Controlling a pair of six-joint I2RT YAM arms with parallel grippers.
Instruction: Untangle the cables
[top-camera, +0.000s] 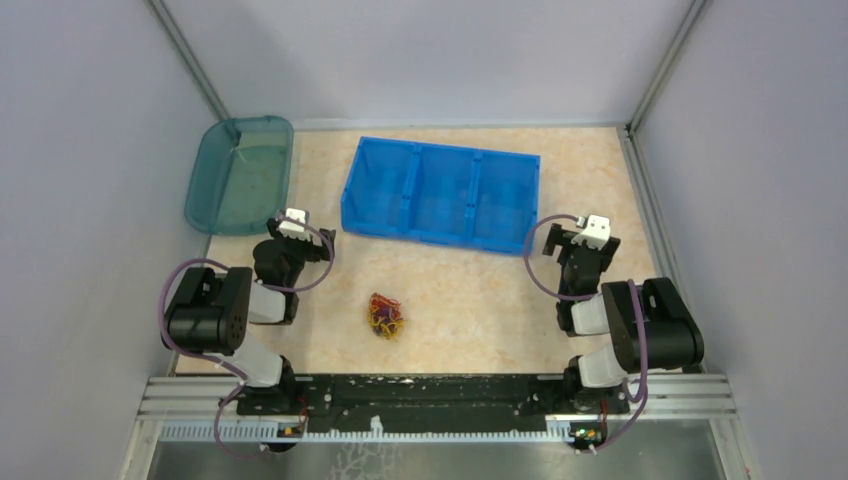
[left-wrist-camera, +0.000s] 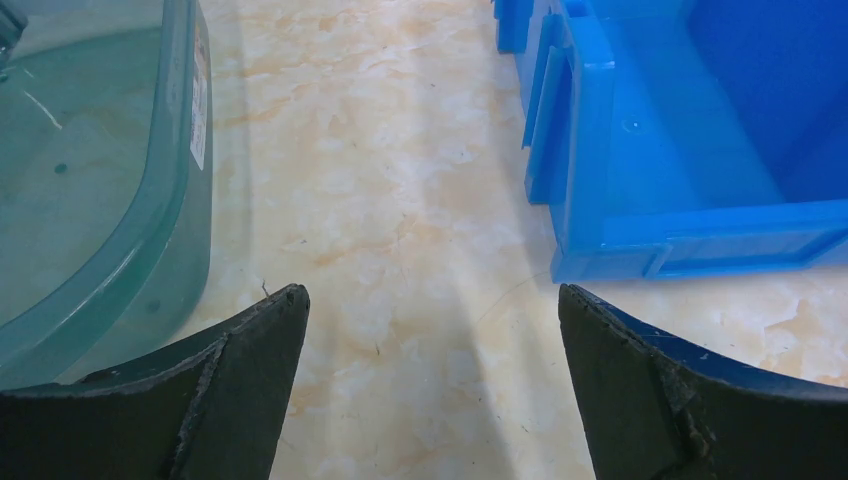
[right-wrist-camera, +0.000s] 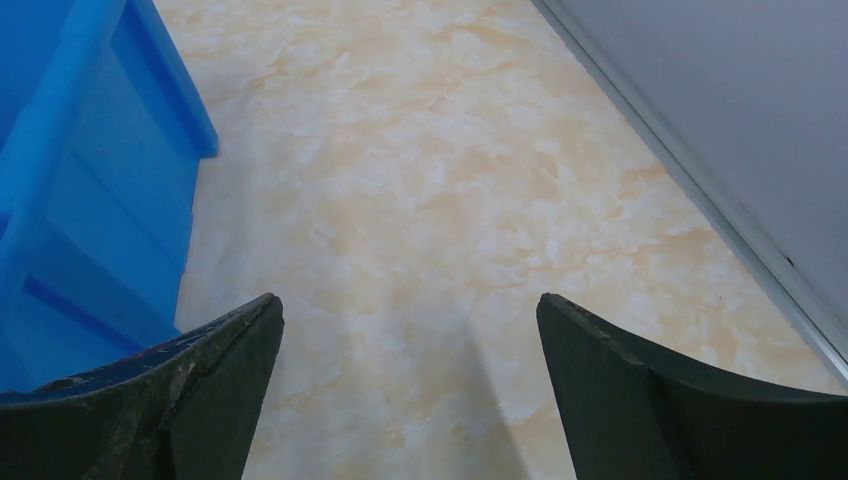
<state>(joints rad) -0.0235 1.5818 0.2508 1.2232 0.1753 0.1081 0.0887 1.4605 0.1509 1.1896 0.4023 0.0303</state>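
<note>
The cables (top-camera: 385, 317) lie in one small tangled clump of orange-yellow, red and dark wires on the table, between the two arms and near the front. They show in neither wrist view. My left gripper (left-wrist-camera: 430, 300) is open and empty, over bare table between the teal tub and the blue bin; in the top view it (top-camera: 296, 222) is up and left of the clump. My right gripper (right-wrist-camera: 410, 305) is open and empty over bare table right of the blue bin; in the top view it (top-camera: 590, 232) is far right of the clump.
A blue three-compartment bin (top-camera: 441, 192) stands at the back middle, also in the left wrist view (left-wrist-camera: 690, 130) and the right wrist view (right-wrist-camera: 80, 190). A teal tub (top-camera: 240, 172) stands at back left, also in the left wrist view (left-wrist-camera: 100, 180). Grey walls enclose the table.
</note>
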